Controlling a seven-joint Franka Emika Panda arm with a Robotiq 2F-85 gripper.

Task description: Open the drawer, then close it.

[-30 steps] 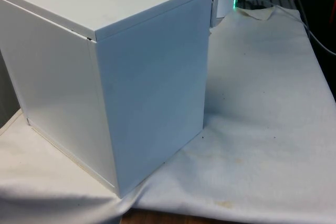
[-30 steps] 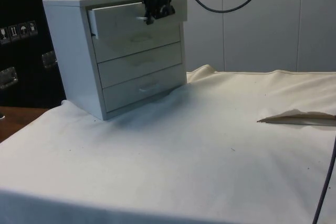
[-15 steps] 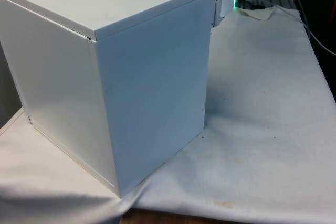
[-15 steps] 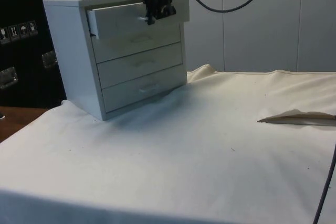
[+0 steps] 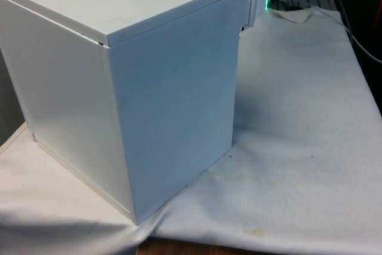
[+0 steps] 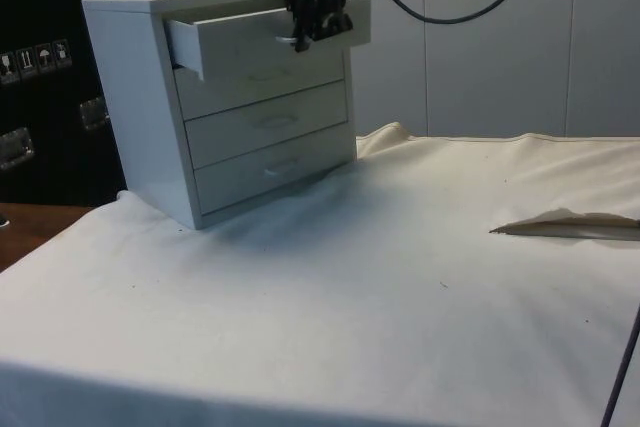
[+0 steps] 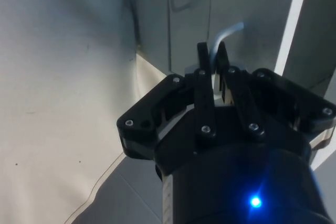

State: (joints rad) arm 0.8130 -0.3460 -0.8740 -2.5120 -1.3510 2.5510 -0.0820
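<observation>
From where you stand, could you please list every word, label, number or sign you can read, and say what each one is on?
None can be read as words or numbers.
Small white pictogram labels on the dark cabinets in the side view: too small to read.
The chest of drawers, its pulled-out top drawer, the handle held by the gripper, and the white cloth: no writing visible.

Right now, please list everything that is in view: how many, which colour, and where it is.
chest of drawers: one, white, on the table by the dark cabinets in the side view.
top drawer: one, white, pulled partly out.
lower drawers: three, white, shut, below the top drawer.
handle: one, pale, on the top drawer's front.
cloth: one, white, covering the table.
gripper: one, black, shut on the handle.
</observation>
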